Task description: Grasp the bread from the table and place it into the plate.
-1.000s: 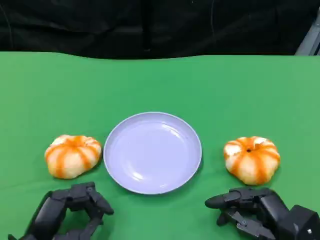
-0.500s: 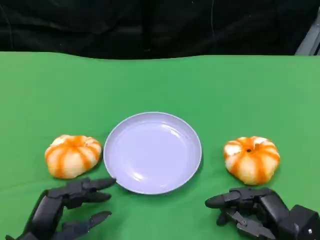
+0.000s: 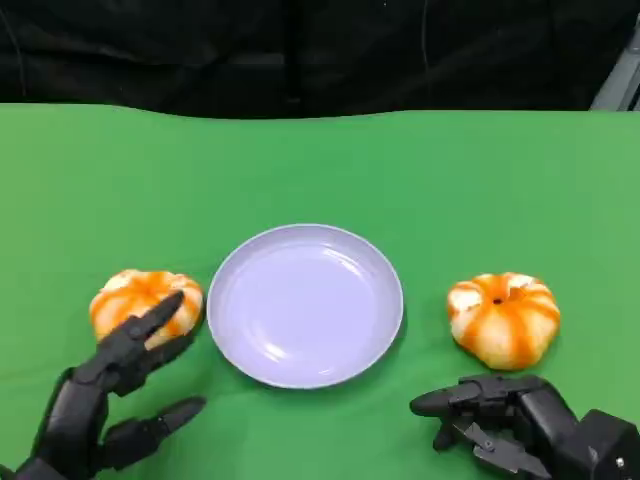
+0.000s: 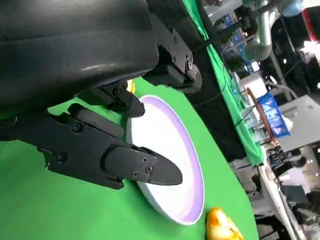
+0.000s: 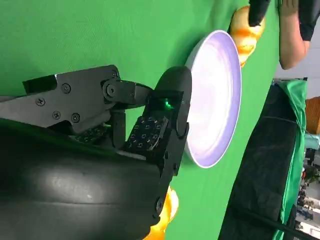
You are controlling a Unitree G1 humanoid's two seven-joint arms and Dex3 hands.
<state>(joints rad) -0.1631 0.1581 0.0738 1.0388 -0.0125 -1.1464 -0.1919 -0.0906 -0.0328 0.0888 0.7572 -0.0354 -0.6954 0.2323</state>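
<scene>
Reaching up from the near left edge of the green table [image 3: 320,160], the left hand [image 3: 105,400] is spread wide, fingers apart and holding nothing. Its upper fingers [image 3: 150,325] lie across the near side of the left bread [image 3: 140,305] in the head view, while a lower finger points toward the plate from just above the cloth. Whether those upper fingers actually touch the bread, I cannot tell. Over on the near right, the right hand [image 3: 500,415] sits low at the table's edge with fingers loosely curled, a gap between them, nothing inside; one finger points left toward the plate.

Just past that hand is the right bread [image 3: 503,318], a round pumpkin-shaped bun, pale with orange stripes, resting on the cloth and apart from the fingers below it. The left bread is the same kind, sitting on the table just beside the plate's left rim.

Between the two buns lies the plate [image 3: 305,305], lavender, shallow, nothing in it. Both breads are on the table, neither is in the plate.

From the left wrist, the dark fingers [image 4: 130,165] stretch out over the plate's rim [image 4: 192,165], with an orange bun [image 4: 220,225] at the far side. From the right wrist, the curled fingers [image 5: 150,132] sit in front of the plate [image 5: 215,100], and a bun [image 5: 167,210] peeks out beside the hand's shell.

Beyond the table's far edge hangs a black backdrop [image 3: 300,50].
</scene>
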